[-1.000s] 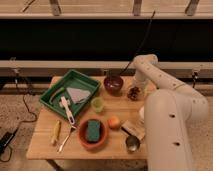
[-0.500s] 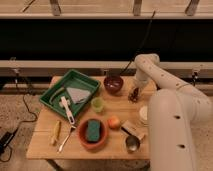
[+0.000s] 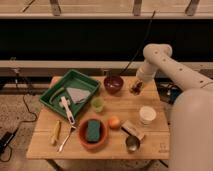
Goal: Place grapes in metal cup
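The grapes (image 3: 134, 91), a small dark reddish-brown cluster, hang from my gripper above the back right of the wooden table (image 3: 110, 110), just right of a dark red bowl. My gripper (image 3: 136, 86) hangs from the white arm at the right and is raised above the table, holding the grapes. The metal cup (image 3: 132, 144), small and silver-grey with a dark inside, stands near the table's front edge, well in front of the gripper.
A white cup (image 3: 147, 114) stands between the grapes and the metal cup. A tan block (image 3: 132, 130), an orange-pink fruit (image 3: 114, 122), a green cup (image 3: 97, 103), a dark red bowl (image 3: 113, 83), a green tray (image 3: 55, 95) and a bowl holding a green sponge (image 3: 93, 131) also sit there.
My gripper has closed on the grapes and lifted them off the table. The other objects have stayed in place.
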### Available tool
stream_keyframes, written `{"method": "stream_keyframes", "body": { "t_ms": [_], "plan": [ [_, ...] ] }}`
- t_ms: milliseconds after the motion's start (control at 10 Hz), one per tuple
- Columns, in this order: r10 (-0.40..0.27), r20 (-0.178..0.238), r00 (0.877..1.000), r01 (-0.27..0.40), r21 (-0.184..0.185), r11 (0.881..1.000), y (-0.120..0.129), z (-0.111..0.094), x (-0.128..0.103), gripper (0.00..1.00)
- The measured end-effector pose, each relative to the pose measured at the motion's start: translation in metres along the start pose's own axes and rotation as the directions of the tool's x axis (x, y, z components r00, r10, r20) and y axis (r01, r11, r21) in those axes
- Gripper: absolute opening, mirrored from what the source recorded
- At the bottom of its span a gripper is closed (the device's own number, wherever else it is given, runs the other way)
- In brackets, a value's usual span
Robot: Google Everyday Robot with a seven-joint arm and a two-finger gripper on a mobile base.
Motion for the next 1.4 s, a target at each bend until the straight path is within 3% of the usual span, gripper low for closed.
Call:
{"method": "stream_keyframes", "body": {
  "t_ms": [400, 700, 1000, 1400],
  "plan": [
    [-0.097, -0.015, 0.995, 0.098, 0.037, 0.995, 0.017, -0.053, -0.058, 0.0],
    [-0.209, -0.018, 0.978, 0.209, 0.036, 0.977, 0.03, -0.076, -0.123, 0.0],
    [-0.295, -0.007, 0.956, 0.295, 0.015, 0.955, 0.047, -0.082, -0.187, 0.0],
    [-0.358, 0.022, 0.934, 0.358, -0.018, 0.934, 0.067, -0.082, -0.24, 0.0]
  ]
}}
